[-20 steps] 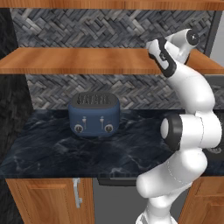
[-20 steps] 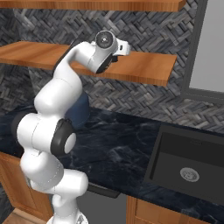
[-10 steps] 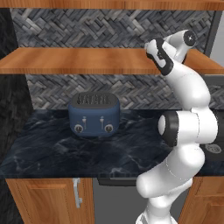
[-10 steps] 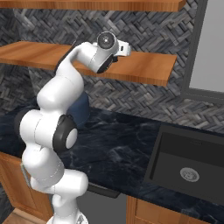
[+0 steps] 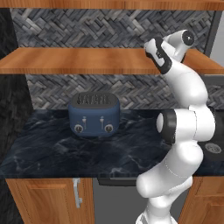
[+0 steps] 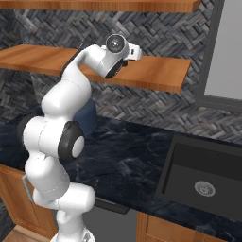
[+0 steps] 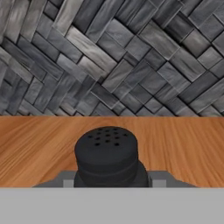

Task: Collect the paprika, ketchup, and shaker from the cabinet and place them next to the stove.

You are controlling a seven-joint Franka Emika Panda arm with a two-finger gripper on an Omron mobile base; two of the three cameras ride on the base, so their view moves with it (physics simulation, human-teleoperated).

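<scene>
The shaker (image 7: 106, 156) is clamped upright between the closed gripper (image 7: 107, 181) fingers, on the wooden cabinet shelf (image 7: 39, 148), near its front edge, before the tiled wall (image 7: 113, 57).

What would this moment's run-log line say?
phase: grasp | tool: shut on shaker | shaker: upright on cabinet shelf | toaster: on counter below

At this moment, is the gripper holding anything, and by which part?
Yes: the gripper is shut on the shaker, gripping its lower body from both sides, below the perforated top, on the wooden cabinet shelf.
</scene>
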